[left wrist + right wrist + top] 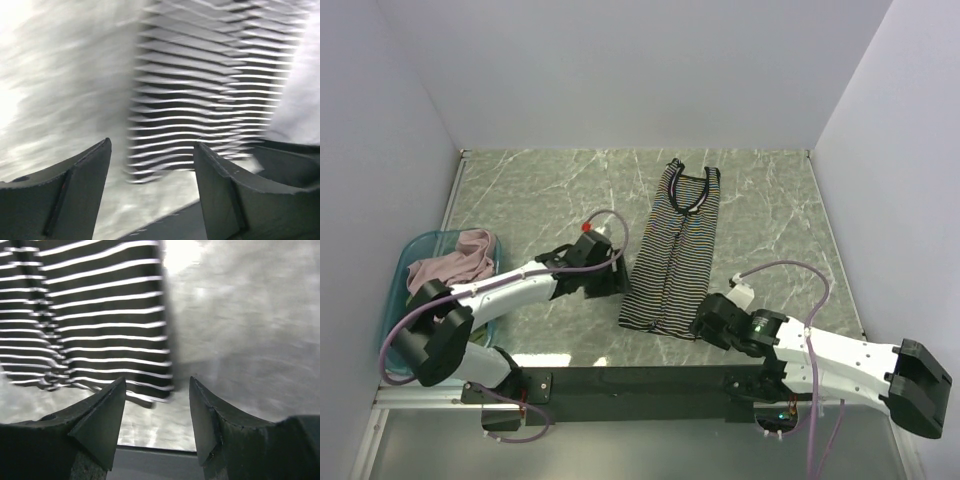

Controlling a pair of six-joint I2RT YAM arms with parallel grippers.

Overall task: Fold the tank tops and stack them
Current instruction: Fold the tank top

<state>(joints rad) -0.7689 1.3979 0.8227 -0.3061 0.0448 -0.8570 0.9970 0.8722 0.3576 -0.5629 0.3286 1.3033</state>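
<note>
The striped tank top (672,255) lies flat in the middle of the marbled green table (540,190). It is folded lengthwise into a narrow strip that runs from its dark-edged scoop neck at the upper centre of the overhead frame down to its hem at the lower centre. The left gripper (608,272) sits low over the table just beside the strip's left edge. In its wrist view the fingers (82,175) stand wide apart with nothing between them, and the blurred stripes lie ahead. The right gripper (705,318) is at the hem's lower right corner. Its wrist view shows the fingers (102,415) parted and empty, released, with the striped hem corner lying on the table just beyond the left-hand fingertip. At the left edge of the overhead frame a teal plastic tub (415,240) holds a crumpled dusty pink tank top (460,258)
</note>
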